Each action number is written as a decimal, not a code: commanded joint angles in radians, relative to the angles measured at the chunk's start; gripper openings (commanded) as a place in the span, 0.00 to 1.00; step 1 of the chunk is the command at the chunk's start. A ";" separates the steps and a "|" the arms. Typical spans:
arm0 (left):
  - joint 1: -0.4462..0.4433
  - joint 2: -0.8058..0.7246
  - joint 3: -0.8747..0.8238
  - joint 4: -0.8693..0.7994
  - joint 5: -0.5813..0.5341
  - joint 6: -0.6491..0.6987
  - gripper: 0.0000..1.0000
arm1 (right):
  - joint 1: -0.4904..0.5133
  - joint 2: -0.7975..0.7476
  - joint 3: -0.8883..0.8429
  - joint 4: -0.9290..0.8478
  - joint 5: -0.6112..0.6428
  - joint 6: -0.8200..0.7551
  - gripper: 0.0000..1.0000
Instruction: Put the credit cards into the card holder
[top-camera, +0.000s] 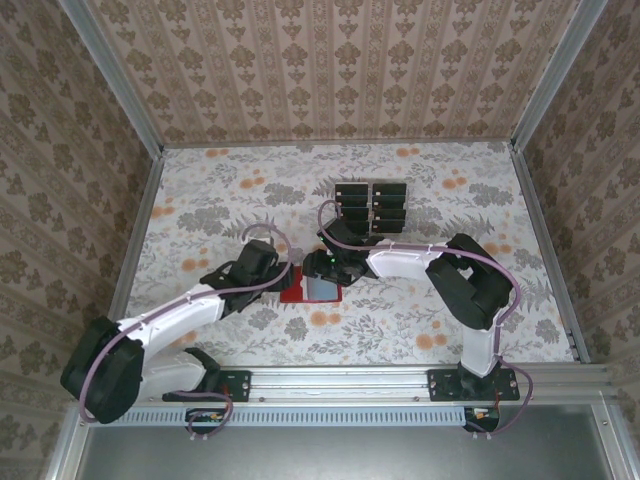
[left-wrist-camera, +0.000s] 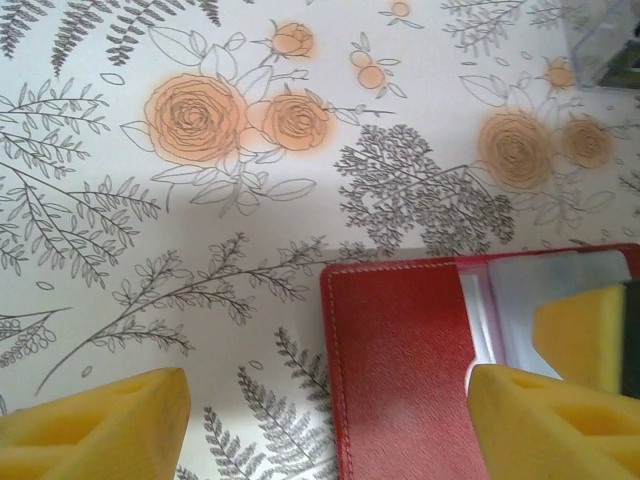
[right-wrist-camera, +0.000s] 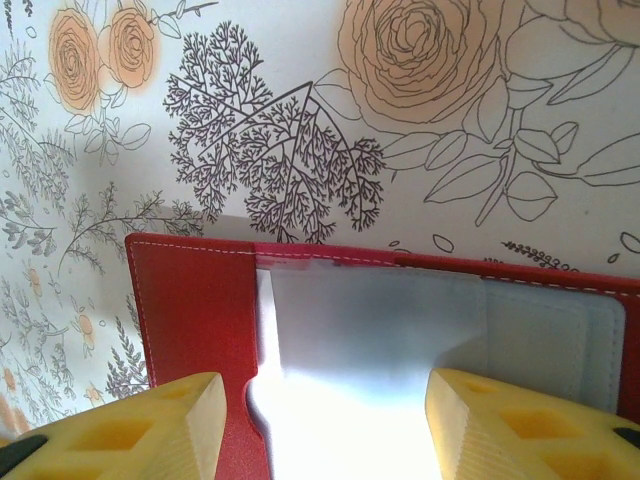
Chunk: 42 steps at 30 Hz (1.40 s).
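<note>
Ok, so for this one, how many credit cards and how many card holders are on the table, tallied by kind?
card holder: 1, red, lying open between the two arms
credit cards: 8 as best I can count, black, in two columns side by side farther back; they are small in the top view, so the count is not certain
Total: 9, with the same caveat

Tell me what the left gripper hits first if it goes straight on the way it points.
Probably the card holder: the left gripper points down with open jaws straddling the holder's edge, so one finger would meet its red cover, the other the floral table. Depth is unclear.
</note>
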 joint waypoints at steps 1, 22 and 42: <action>-0.051 -0.027 -0.027 -0.028 0.005 -0.031 0.76 | 0.005 0.019 -0.023 -0.005 0.000 0.033 0.57; -0.212 0.205 0.055 0.094 -0.087 -0.042 0.76 | 0.006 0.016 -0.036 0.007 -0.003 0.053 0.57; -0.207 0.313 0.026 0.073 -0.134 -0.073 0.72 | -0.039 -0.077 -0.074 0.017 -0.010 0.035 0.66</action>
